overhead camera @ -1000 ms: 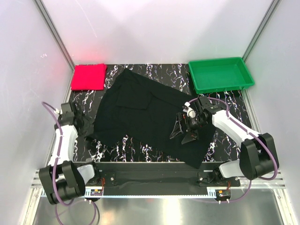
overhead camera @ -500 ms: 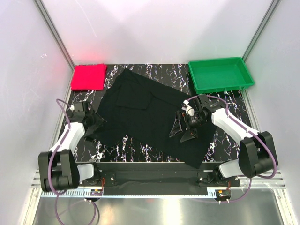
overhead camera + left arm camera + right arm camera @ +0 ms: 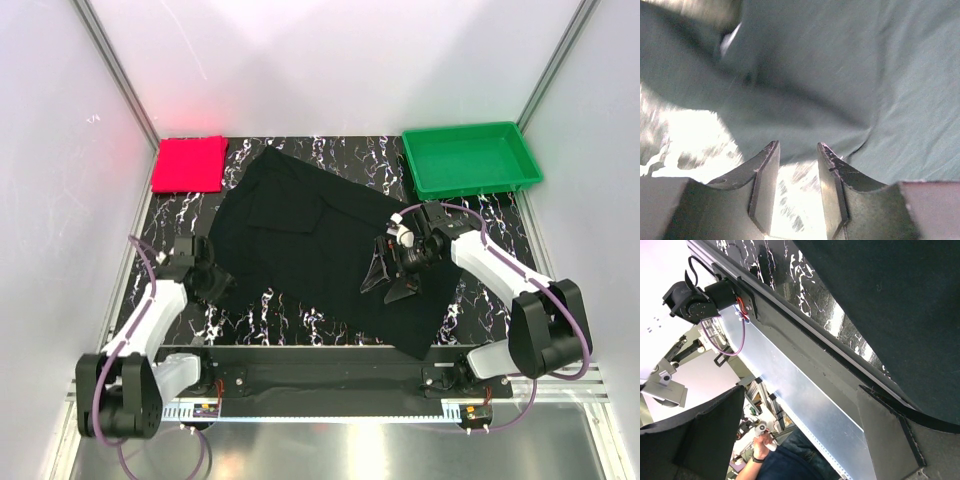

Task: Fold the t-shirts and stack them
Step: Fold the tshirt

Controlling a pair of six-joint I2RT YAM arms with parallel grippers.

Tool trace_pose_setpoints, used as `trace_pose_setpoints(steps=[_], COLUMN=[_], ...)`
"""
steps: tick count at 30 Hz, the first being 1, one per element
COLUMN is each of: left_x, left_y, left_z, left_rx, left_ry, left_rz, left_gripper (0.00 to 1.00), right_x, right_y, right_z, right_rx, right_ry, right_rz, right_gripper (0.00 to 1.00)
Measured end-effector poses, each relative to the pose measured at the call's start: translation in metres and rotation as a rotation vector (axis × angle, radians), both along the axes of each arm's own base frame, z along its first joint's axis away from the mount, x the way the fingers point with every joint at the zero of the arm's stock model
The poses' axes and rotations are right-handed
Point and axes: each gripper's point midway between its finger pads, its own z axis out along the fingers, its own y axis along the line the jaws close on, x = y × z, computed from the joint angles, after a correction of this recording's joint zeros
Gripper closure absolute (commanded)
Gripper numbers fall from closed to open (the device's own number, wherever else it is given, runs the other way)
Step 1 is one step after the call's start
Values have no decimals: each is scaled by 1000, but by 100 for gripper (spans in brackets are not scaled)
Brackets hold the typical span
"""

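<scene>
Left gripper [image 3: 214,282] has moved in a little from the left and now sits at the near-left hem of the black shirt [image 3: 300,250], well left of the tray [image 3: 460,129] and nearer the arm bases. Its jaws have narrowed: half closed, still a gap. In the left wrist view bare bench shows between them and the hem lies right at the fingertips [image 3: 771,150], so nothing looks clamped yet. Right gripper [image 3: 388,283] hasn't shifted; it hangs just near-left of the tray over the shirt's right part, jaws spread wide, nothing between them in the right wrist view.

Meaning: looks like the approach to a hem grab for the next fold of the black shirt. That shirt is still only partly folded, lying diagonally on the bench [image 3: 180,215] just left of the tray and nearer than it. Red shirt [image 3: 189,164] is already a neat folded square, level with the tray but far to its left. Roughly half done; stacking not started.

Counts: 2 shirts (1 black, 1 red), 1 tray, 2 grippers.
</scene>
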Motion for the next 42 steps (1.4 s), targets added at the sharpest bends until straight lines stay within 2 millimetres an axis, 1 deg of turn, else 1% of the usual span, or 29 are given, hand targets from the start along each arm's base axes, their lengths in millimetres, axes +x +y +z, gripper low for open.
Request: trace_pose_setpoints(steps=[1, 3, 5, 7, 9, 10, 11, 12, 14, 19, 21, 22, 25, 27, 32, 35, 37, 40, 42], left_x=[-8, -17, -17, -10, 1, 8, 14, 18, 18, 5, -2, -5, -14, -18, -23, -29, -37, -44, -52], left_y=[-2, -1, 5, 11, 14, 14, 14, 14, 12, 0, -3, -5, -5, -5, -5, -9, -16, -27, -38], left_z=[-1, -1, 5, 15, 26, 29, 30, 29, 20, 12, 10, 9, -1, -8, -25, -31, -36, -35, -35], left_rx=[-5, 4, 40, 79, 99, 105, 108, 111, 114, 107, 100, 95, 94, 101, 114, 103, 65, 13, -13], left_ry=[17, 34, 21, 4, -18, -22, -24, -20, 11, 27, 23, 23, 53, 87, 166, 179, 193, 179, 191], left_rz=[4, 8, 8, 4, 0, -5, -7, -14, -28, -58, -58, -53, -36, -33, -27, -15, 15, 52, 36], left_gripper=[59, 58, 58, 62, 68, 78, 82, 84, 88, 91, 95, 95, 96, 100, 100, 100, 100, 100, 100], right_x=[0, 1, 1, 2, 2, 2, 2, 2, 2, 1, 1, 1, 1, 1, 2, 2, 2, 2, 3], right_y=[0, 1, 1, 1, 2, 2, 2, 3, 3, 4, 4, 4, 4, 4, 4, 4, 4, 4, 4], right_z=[0, -1, -2, -2, -2, -1, -1, -1, 0, 1, 1, 1, 1, 1, 0, -1, -1, -1, -1], right_rx=[2, 4, 3, 5, 10, 12, 14, 16, 21, 26, 26, 26, 26, 26, 26, 25, 24, 25, 25], right_ry=[2, 4, 8, 5, 4, 3, 4, 4, 6, 8, 8, 8, 8, 8, 11, 14, 16, 16, 15], right_rz=[1, 1, 1, 1, 2, 3, 3, 4, 5, 6, 6, 6, 6, 6, 5, 4, 4, 4, 4], right_gripper=[0, 0, 0, 0, 0, 0, 0, 0, 0, 0, 0, 0, 0, 0, 0, 0, 0, 0, 0])
